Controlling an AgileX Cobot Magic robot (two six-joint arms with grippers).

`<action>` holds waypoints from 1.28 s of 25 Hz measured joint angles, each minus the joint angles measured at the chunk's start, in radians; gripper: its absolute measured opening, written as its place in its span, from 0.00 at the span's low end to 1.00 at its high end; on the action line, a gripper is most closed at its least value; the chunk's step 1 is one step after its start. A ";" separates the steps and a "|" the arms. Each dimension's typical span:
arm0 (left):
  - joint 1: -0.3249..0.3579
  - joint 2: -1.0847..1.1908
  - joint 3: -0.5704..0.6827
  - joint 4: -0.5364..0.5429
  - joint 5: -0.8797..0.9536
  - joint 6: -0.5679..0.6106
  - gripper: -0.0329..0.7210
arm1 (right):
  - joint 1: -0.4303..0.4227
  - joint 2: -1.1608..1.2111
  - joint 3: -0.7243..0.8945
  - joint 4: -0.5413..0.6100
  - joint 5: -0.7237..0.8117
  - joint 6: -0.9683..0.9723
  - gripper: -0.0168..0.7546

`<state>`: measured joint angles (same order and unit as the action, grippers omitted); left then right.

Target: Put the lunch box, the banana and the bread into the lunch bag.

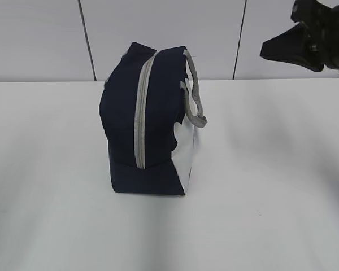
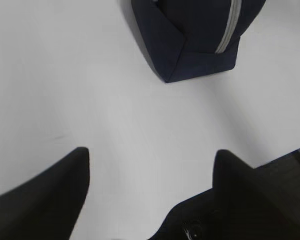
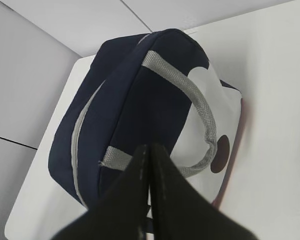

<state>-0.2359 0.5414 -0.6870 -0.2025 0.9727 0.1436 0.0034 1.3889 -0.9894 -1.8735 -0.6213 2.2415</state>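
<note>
The navy lunch bag [image 1: 150,121] stands upright on the white table, its grey zipper [image 1: 141,113] closed along the near face and a grey handle [image 1: 195,93] hanging on its right side. It also shows in the left wrist view [image 2: 195,35] and the right wrist view [image 3: 135,100]. My right gripper [image 3: 150,147] is shut and empty, high to the right of the bag; it shows at the top right of the exterior view [image 1: 277,48]. My left gripper [image 2: 150,152] is open and empty over bare table, short of the bag. The lunch box, banana and bread are out of view.
The white table [image 1: 260,214] runs to a grey panelled wall [image 1: 39,39] behind. In the right wrist view the bag's white side panel [image 3: 217,105] bears a dark round spot.
</note>
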 joint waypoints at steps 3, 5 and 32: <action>0.000 -0.099 0.037 0.013 0.008 0.000 0.73 | 0.000 -0.073 0.049 0.000 0.030 -0.001 0.00; 0.000 -0.155 0.058 0.015 0.013 0.000 0.73 | 0.000 -0.123 0.084 0.000 0.058 -0.001 0.00; 0.000 -0.554 0.159 0.066 0.143 -0.032 0.59 | 0.000 -0.669 0.499 0.024 0.390 0.002 0.00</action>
<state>-0.2359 -0.0124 -0.5282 -0.1363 1.1153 0.1113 0.0034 0.7196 -0.4900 -1.8499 -0.2309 2.2439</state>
